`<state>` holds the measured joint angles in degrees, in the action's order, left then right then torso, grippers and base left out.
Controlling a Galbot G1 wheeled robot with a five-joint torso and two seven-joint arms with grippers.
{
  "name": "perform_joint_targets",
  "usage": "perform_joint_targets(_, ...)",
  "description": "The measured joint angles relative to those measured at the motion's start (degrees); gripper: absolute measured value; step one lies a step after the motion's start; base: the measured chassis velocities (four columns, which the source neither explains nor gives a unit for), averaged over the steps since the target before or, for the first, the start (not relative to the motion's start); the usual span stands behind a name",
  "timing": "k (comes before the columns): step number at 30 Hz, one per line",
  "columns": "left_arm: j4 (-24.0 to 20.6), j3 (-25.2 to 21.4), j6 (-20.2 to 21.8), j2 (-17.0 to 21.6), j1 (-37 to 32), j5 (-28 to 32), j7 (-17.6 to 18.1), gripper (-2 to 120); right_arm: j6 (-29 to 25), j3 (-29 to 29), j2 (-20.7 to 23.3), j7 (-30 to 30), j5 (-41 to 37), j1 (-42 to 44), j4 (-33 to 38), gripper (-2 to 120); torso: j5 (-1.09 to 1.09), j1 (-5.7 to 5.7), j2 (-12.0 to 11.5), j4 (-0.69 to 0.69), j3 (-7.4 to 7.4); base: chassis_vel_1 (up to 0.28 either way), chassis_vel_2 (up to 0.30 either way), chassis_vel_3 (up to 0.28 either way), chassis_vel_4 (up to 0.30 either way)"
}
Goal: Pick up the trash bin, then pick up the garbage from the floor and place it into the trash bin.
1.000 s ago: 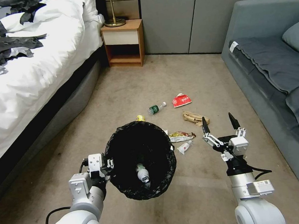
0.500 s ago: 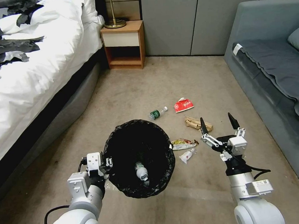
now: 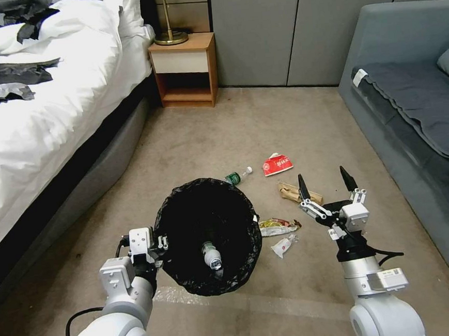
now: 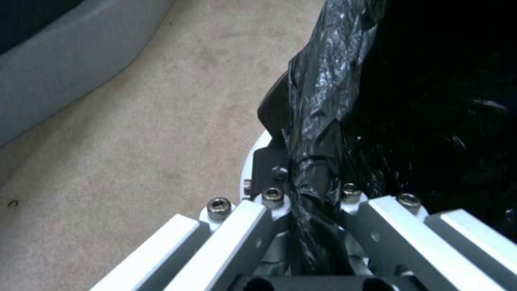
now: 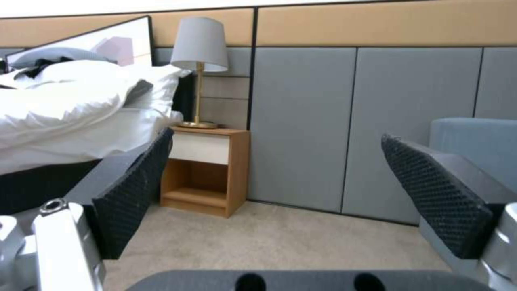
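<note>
Head view: the left gripper point(image 3: 160, 244) clamps the rim of the round black-lined trash bin point(image 3: 207, 235) at lower centre, a clear plastic bottle point(image 3: 211, 256) inside; right of it the right gripper point(image 3: 323, 182) gapes wide above a brown paper bag point(image 3: 300, 192), near a red crumpled packet point(image 3: 276, 164)

Left wrist view: fingers point(image 4: 269, 182) pinch the liner

Right wrist view: black pads point(image 5: 437, 193) wide apart

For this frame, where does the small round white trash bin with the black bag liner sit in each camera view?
Head view: the small round white trash bin with the black bag liner is low and centre-left, its rim gripped by the left gripper.
Left wrist view: its crinkled liner takes up the side next to the gripper's fingers, pinched between them.
Right wrist view: not in the picture.
Shared landmark: the beige carpet.
</note>
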<state>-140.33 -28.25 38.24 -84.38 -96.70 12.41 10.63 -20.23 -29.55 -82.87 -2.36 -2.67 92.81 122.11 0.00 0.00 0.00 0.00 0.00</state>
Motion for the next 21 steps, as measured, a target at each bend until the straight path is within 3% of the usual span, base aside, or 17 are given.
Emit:
perform_joint_targets(7, 0.28, -0.16, 0.0, 0.06, 0.36, 0.15, 0.0, 0, 3.28, 0.78, 1.33, 1.93, 0.57, -1.44, -0.6, 95, 0.0, 0.0, 0.0, -0.01, 0.0, 0.0, 0.0, 0.0, 0.0)
perform_joint_targets(11, 0.51, -0.51, 0.0, 0.18, 0.8, 0.37, 0.0, 0, 9.33, 3.23, 3.52, 4.0, -1.08, -4.09, -1.86, 99, 0.0, 0.0, 0.0, 0.0, 0.0, 0.0, 0.0, 0.0, 0.0)
perform_joint_targets(14, 1.02, -0.85, 0.0, 0.29, 1.18, 0.54, -0.05, 0, 20.0, 7.7, 5.71, 8.44, -5.51, -8.15, -3.9, 100, 0.0, 0.0, 0.0, 0.0, 0.0, 0.0, 0.0, 0.0, 0.0)
perform_joint_targets(15, 1.02, -0.85, 0.0, 0.29, 1.18, 0.54, -0.05, 0, 20.0, 7.7, 5.71, 8.44, -5.51, -8.15, -3.9, 100, 0.0, 0.0, 0.0, 0.0, 0.0, 0.0, 0.0, 0.0, 0.0)
perform_joint_targets(19, 2.16, -1.24, 0.0, 0.22, 1.58, 0.66, -0.23, 0, 31.66, 12.79, 7.12, 12.23, -11.37, -13.55, -8.74, 100, 0.0, 0.0, 0.0, 0.01, 0.0, 0.0, 0.0, 0.0, 0.0)
perform_joint_targets(20, 2.16, -1.24, 0.0, 0.22, 1.58, 0.66, -0.23, 0, 31.66, 12.79, 7.12, 12.23, -11.37, -13.55, -8.74, 100, 0.0, 0.0, 0.0, 0.01, 0.0, 0.0, 0.0, 0.0, 0.0)
perform_joint_targets(21, 2.49, -1.33, -0.01, 0.16, 1.65, 0.63, -0.24, 0, 35.0, 13.8, 7.29, 12.92, -12.86, -14.77, -9.99, 100, 0.01, 0.0, 0.0, -0.01, 0.01, 0.0, 0.0, 0.0, 0.0)
